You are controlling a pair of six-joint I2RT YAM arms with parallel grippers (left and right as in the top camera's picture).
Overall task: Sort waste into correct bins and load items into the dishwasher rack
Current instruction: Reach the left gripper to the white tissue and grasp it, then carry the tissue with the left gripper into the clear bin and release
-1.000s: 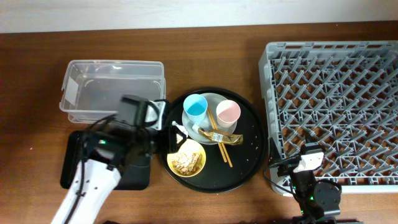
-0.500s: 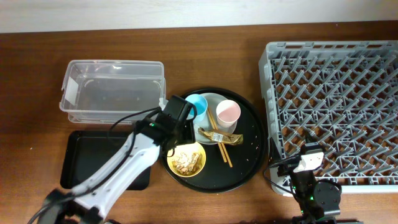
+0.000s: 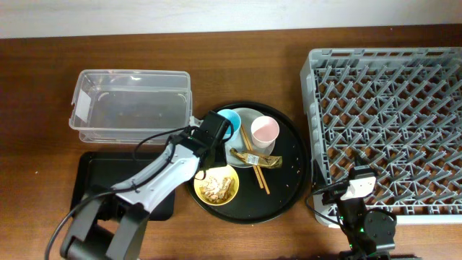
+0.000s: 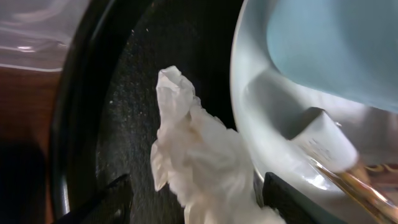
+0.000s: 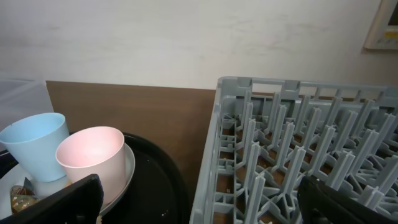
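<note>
Left wrist: the left hand (image 4: 198,202) hangs low over the round black tray (image 4: 124,93). Its fingers (image 4: 112,198) are apart, one on either side of a white tissue wad (image 4: 193,155). The wad lies on the tray floor just beside the rim of the pale plate (image 4: 261,118). The light blue cup (image 4: 336,43) stands on that plate.

Overhead: the left arm reaches across to the round tray's left side and hides the wad. The yellow bowl (image 3: 232,177) holds beige scraps (image 3: 214,188) at the tray's front. The pink cup (image 3: 265,130) stands on the plate, with the chopsticks (image 3: 261,180) and the gold foil wrapper (image 3: 258,159) lying across its near edge. On the tabletop (image 3: 253,65), the clear tub (image 3: 130,108) lies at the left, the black rectangular tray (image 3: 90,173) lies in front of it, and the grey rack (image 3: 390,108) stands at the right.

Right wrist: the right hand (image 5: 199,190) is held up over the rack's near left corner, fingers wide apart, facing the back wall, with both cups off to the left
</note>
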